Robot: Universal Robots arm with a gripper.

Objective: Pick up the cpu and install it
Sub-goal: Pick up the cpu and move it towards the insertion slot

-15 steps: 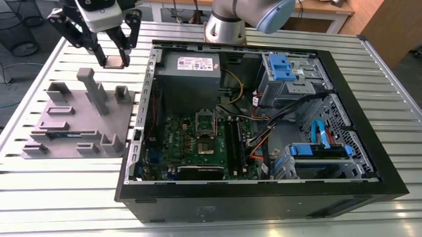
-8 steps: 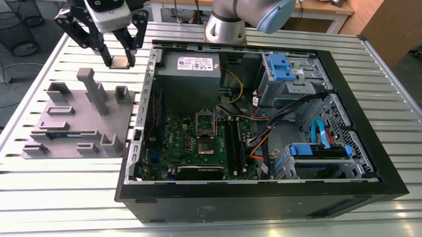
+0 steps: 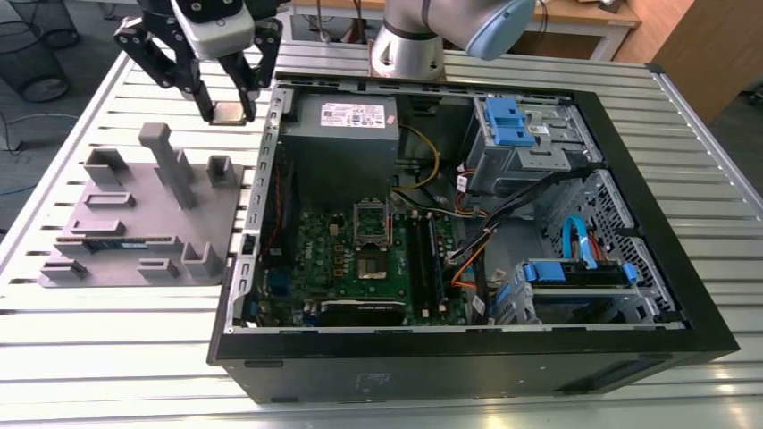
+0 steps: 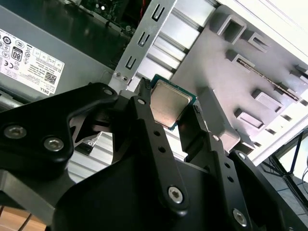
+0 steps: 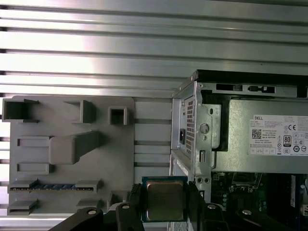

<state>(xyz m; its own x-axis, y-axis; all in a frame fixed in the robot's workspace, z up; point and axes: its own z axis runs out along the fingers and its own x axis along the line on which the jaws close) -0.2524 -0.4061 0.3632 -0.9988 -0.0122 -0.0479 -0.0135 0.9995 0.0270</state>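
The cpu (image 3: 227,113) is a small square chip with a silver top, and it hangs in the air clamped between the black fingers of my gripper (image 3: 229,109). In both wrist views the cpu (image 4: 168,103) (image 5: 164,199) sits flat between the two fingers (image 4: 144,113), with its green rim showing at the edges. It hovers over the slatted table, between the grey fixture plate (image 3: 143,214) and the open computer case (image 3: 477,366). The metal socket frame (image 3: 372,223) with a dark centre lies on the green motherboard inside the case, well away from the gripper.
A green memory stick (image 3: 120,243) lies in a slot of the fixture plate, which has several raised posts. The case's side wall (image 5: 190,125) and power supply (image 3: 343,121) are close to the gripper. Cables and blue drive bays (image 3: 513,125) take up the case's other side.
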